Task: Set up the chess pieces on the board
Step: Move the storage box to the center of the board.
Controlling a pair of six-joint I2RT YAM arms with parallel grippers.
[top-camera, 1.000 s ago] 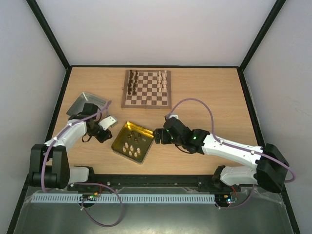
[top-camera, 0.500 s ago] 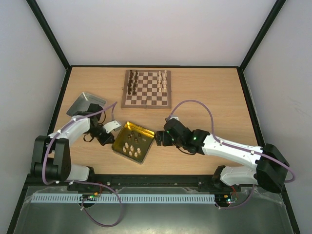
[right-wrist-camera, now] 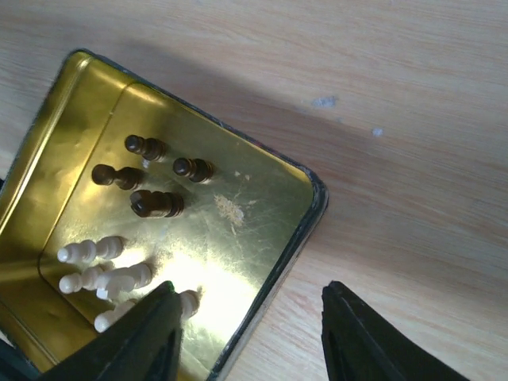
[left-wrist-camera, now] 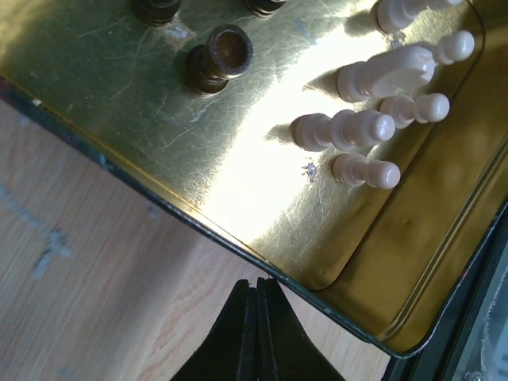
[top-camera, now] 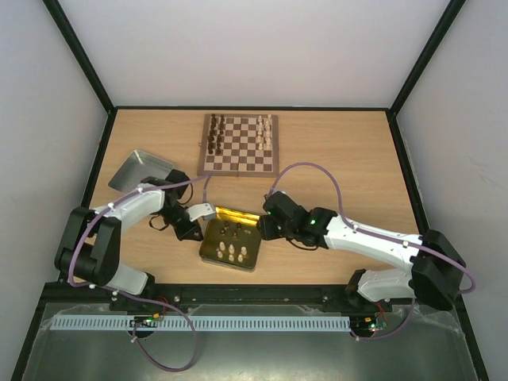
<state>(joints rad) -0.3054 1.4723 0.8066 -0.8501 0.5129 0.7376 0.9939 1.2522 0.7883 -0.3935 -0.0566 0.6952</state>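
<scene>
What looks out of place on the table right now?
Nothing spilled or broken. The gold tray sits slightly askew to the board, and cream and dark chess pieces are in it, not on the squares.

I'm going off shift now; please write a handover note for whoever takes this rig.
Left gripper: shut, empty, tips at the rim of the shiny gold square tin tray.
Right gripper: open, empty, straddling its opposite rim.
Done: dark and cream turned wooden pieces stand along two sides of the square wooden chessboard.
Left: four dark brown pieces and several cream ones in the tray.
</scene>
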